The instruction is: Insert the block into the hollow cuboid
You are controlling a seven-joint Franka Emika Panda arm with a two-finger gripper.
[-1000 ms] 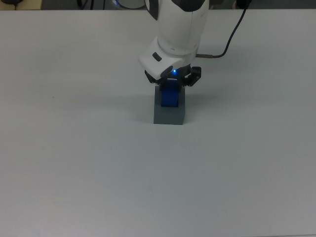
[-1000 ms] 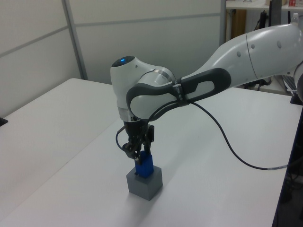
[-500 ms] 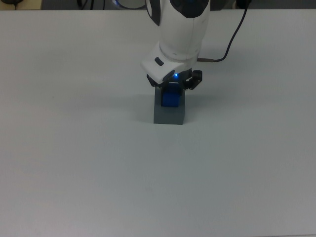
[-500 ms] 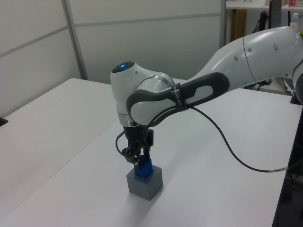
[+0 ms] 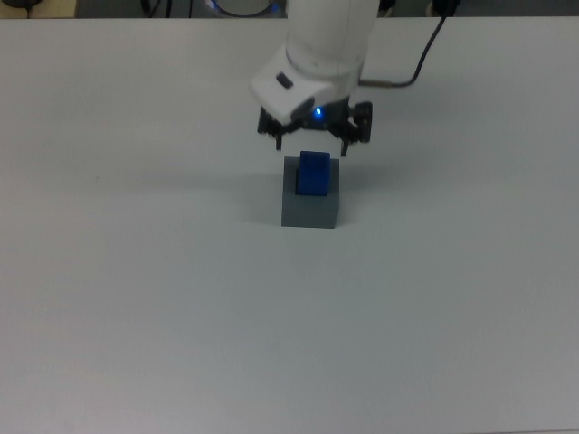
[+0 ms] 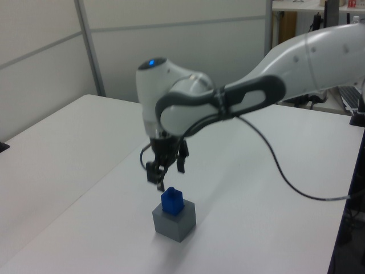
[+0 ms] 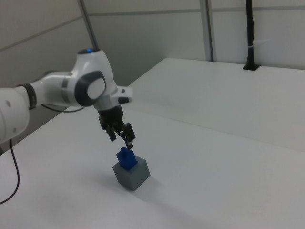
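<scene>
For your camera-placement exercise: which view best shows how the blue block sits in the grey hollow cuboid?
The left view: the blue block stands upright, poking out of the grey hollow cuboid. The right view shows much the same from the other side. The top view looks downward, so the protrusion is harder to judge.

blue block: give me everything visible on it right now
The blue block is a small, bright, matte cuboid with a round stud on top. It stands upright in the recess of the grey box, its upper part sticking out above the rim. Only the box touches it; the pincer hangs open just above it, clear of it.
</scene>
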